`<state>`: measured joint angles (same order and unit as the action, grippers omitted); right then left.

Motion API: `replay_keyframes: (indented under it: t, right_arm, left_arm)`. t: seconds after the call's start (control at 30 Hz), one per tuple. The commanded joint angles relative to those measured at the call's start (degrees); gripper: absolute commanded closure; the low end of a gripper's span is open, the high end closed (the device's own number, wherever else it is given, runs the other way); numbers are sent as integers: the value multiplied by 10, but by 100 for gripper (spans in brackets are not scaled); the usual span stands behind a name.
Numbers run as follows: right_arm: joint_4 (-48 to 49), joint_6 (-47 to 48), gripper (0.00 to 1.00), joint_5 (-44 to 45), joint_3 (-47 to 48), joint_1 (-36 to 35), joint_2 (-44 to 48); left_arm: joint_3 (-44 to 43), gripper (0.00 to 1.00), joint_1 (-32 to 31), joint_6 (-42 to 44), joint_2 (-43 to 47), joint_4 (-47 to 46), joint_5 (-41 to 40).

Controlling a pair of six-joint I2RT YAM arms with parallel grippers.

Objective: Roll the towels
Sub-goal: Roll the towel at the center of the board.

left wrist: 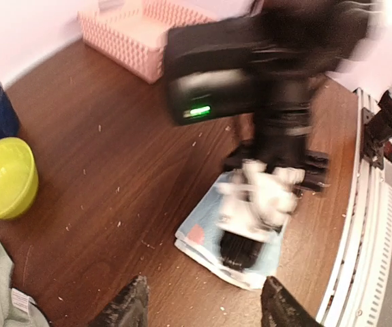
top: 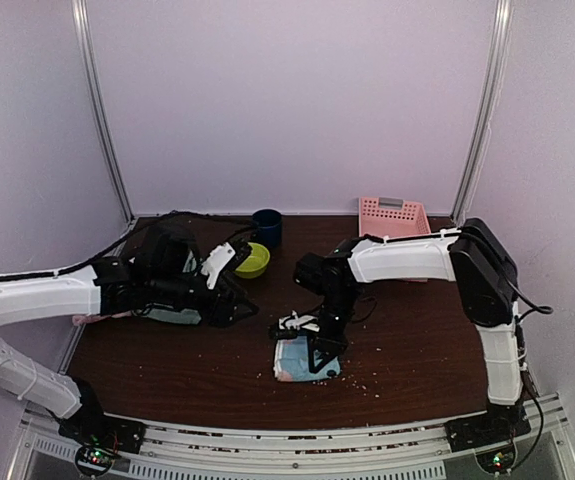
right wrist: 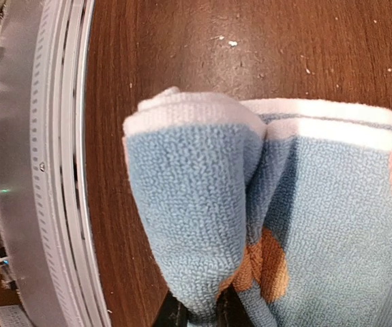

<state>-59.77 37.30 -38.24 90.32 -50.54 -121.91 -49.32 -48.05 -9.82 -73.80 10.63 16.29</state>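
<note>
A light blue towel with pink and orange patches [top: 289, 368] lies folded on the brown table near the front rail. My right gripper [top: 315, 350] points down onto it. In the right wrist view its dark fingers [right wrist: 175, 315] pinch a raised fold of that towel [right wrist: 196, 184], so the gripper [right wrist: 201, 315] is shut on the cloth. My left gripper [left wrist: 206, 303] stands open over bare table to the towel's left [left wrist: 199, 235], holding nothing. A mint green towel [top: 172, 316] lies under the left arm, and a pink towel [top: 87, 320] shows at the table's left edge.
A lime-green bowl [top: 253, 260] and a dark blue cup [top: 266, 227] stand at the back centre. A pink lattice basket [top: 394, 216] sits at the back right. The metal front rail [right wrist: 46, 163] runs close beside the held towel.
</note>
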Motion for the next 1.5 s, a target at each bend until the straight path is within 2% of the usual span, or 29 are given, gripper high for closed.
replay_keyframes:
  t: [0.0,0.13,0.3,0.43,0.6,0.77,0.9,1.07,1.23,1.33,1.47]
  right_arm:
    - [-94,10,95,-24,42,27,-104]
    - [-130,19,94,-58,87,44,-154]
    - [-135,19,94,-63,101,50,-174]
    - [-137,25,94,-68,98,52,-181]
    - [-137,29,93,-72,94,53,-184]
    - [-141,37,93,-76,97,53,-187]
    - [-142,39,93,-80,104,53,-190]
    - [-153,44,92,-89,118,52,-182]
    - [-180,55,78,-116,137,61,-131]
    - [-180,54,68,-137,137,81,-70]
    - [-125,-21,64,-88,117,105,3]
  left_arm:
    - [41,35,-93,86,82,-71,-141]
    - [21,33,-170,144,50,-43,-204]
    - [-19,36,-250,237,-65,-10,-257]
    - [-53,35,-277,272,-158,-15,-300]
    - [-70,33,-278,310,-233,-48,-339]
    - [-89,35,-278,338,-288,-57,-339]
    - [-105,40,-278,349,-314,-64,-328]
    - [-125,57,-279,351,-350,-43,-333]
    - [-138,75,-281,319,-365,-10,-315]
    - [-146,79,-281,287,-359,18,-280]
    - [-173,83,-281,252,-357,78,-242]
